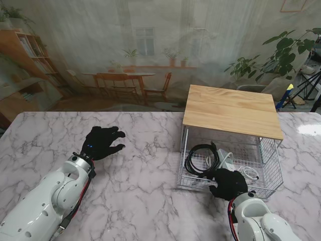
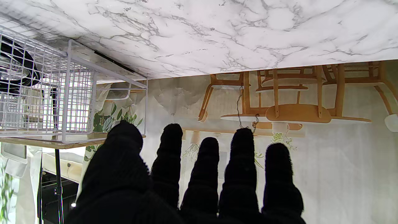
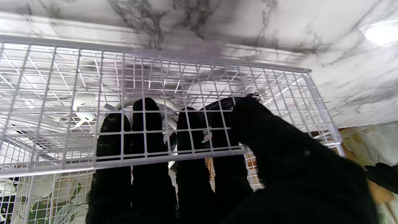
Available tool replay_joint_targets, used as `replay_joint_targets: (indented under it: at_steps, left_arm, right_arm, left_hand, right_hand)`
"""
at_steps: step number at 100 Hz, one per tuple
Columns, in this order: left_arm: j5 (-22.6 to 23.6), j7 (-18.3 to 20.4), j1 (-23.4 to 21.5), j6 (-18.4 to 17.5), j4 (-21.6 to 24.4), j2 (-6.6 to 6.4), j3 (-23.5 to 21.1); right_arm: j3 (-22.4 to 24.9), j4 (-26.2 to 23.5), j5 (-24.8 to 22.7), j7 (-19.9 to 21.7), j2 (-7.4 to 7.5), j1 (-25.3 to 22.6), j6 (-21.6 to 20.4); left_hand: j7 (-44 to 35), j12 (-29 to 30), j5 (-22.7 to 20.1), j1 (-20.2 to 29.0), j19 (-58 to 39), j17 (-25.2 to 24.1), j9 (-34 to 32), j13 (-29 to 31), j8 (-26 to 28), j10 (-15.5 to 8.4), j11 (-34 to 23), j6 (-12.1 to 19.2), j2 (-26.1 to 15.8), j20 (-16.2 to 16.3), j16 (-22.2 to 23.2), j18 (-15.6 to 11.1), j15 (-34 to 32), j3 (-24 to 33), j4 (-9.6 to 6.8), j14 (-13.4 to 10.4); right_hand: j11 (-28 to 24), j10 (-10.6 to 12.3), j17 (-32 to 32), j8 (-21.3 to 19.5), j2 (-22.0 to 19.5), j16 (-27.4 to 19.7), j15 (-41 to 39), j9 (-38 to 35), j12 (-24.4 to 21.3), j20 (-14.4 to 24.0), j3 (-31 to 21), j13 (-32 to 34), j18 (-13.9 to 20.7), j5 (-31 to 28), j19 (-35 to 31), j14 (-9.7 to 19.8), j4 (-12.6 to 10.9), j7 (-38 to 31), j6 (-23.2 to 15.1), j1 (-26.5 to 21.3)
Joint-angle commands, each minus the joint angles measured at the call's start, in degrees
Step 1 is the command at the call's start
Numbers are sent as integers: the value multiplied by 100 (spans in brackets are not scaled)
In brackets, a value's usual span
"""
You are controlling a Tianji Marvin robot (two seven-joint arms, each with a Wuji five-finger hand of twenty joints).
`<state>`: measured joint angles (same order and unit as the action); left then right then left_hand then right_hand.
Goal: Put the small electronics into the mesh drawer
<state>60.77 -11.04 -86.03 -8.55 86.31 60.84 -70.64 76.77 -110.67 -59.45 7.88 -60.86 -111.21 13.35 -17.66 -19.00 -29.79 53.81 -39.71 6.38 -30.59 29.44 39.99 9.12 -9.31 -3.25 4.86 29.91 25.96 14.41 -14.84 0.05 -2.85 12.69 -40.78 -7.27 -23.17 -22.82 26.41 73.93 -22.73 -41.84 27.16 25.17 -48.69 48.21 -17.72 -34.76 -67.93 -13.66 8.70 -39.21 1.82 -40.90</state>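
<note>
Stand view. Right robot hand (image 1: 228,183) sits at the near front edge of the mesh drawer (image 1: 268,165), which is pulled out toward me from under the wooden top (image 1: 230,110). Its fingers curl over the front rim; no item is seen in it. Judged to be gripping the rim, probably to slide the drawer. Left robot hand (image 1: 103,142) rests over bare tabletop (image 1: 145,191) well to the left, fingers spread, holding nothing; it looks parked clear of the drawer's travel. Inside the drawer: a coiled black cable (image 1: 199,159) on the left side, a white charger (image 1: 225,159) near the middle, a white cable (image 1: 249,173) to the right. No loose electronics are visible on the marble, so loading looks finished and closing the drawer is the likely step left.

Left wrist view. Five fingers (image 2: 205,174) extended and apart, nothing between them. The drawer's wire side (image 2: 46,93) and part of the black cable (image 2: 18,71) show to one side, well apart from the hand.

Right wrist view. Four fingers (image 3: 146,130) lie behind the wire front panel (image 3: 186,74), the thumb (image 3: 264,130) on the outer side, so the panel is pinched between them. White items (image 3: 84,107) lie on the drawer floor beyond the fingertips, not touched as far as I can tell.
</note>
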Motion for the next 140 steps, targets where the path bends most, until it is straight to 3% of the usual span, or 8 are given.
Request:
replay_joint_targets:
  at_steps: [1,12,20,44,61,99,140]
  left_arm:
    - [7,69,3,19,-12,-2,15]
    - [14,67,4,16,-17,-3,15]
    - [24,68,2,14,-16,-5,12]
    - [29,48,-2,11,-22,-4,0]
    - [27,43,-2,7,-27,-4,-8]
    - [28,100,-3,22,-23,-10,-5]
    - [42,160,30,63,-42,-18,43]
  right_arm:
    - [-28,136,-22,-10,7,61,46]
    - [-118,316,25,-143,-4,212,91]
    - [-180,427,117,-265,-20,311,138]
    - [-265,671,164,-678,-65,543,110]
    - [-261,829,200,-745,-73,738,61]
    - [-263,1295,279,-777,-67,1304,-155]
    - [-362,1809,450,-432,-20,2015,-318]
  left_hand:
    - [53,-38,-92,-28,165,-127,106,-190,-2,111,143,-97,-185,98,17,194,155,-57,141,78]
    - [52,-39,-96,-27,172,-130,103,-187,0,106,142,-100,-185,100,18,198,154,-56,141,79]
    - [51,-39,-93,-33,181,-139,103,-186,3,106,143,-93,-190,100,19,207,154,-59,142,73]
    - [53,-40,-96,-28,195,-147,99,-187,4,98,143,-97,-186,105,19,218,157,-56,140,80]
    - [54,-39,-94,-33,207,-156,101,-196,5,105,145,-93,-191,107,18,221,162,-58,141,82]
    - [60,-40,-96,-28,224,-158,85,-195,2,101,146,-94,-190,113,15,232,166,-55,141,85]
    - [59,-39,-109,-33,239,-160,88,-200,5,99,152,-96,-190,118,12,229,169,-57,142,85]
  right_hand:
    - [112,70,-204,274,228,398,-697,-325,72,-53,-376,26,146,-85,-214,257,240,-524,-398,-394]
    - [222,258,-686,441,368,811,-1401,-1054,205,-85,-872,251,215,-588,-405,511,399,-1127,-904,-611]
    - [208,297,-1023,464,313,1167,-1655,-1595,232,-48,-1177,647,135,-1133,-610,486,466,-1174,-1028,-749]
    - [-19,225,-1323,112,312,961,-1842,-1975,493,129,-1425,1155,-46,-1746,-921,421,484,-1265,-1199,-782]
    - [-91,217,-1339,-120,300,860,-1819,-1978,609,171,-1451,1230,-51,-1796,-927,416,493,-1302,-1247,-787]
    - [-86,257,-1351,-213,309,826,-1820,-1976,626,209,-1449,1231,-49,-1803,-922,440,499,-1269,-1291,-787]
    - [-62,329,-1289,-244,269,846,-1831,-1901,610,218,-1390,1113,16,-1771,-848,484,503,-1256,-1364,-788]
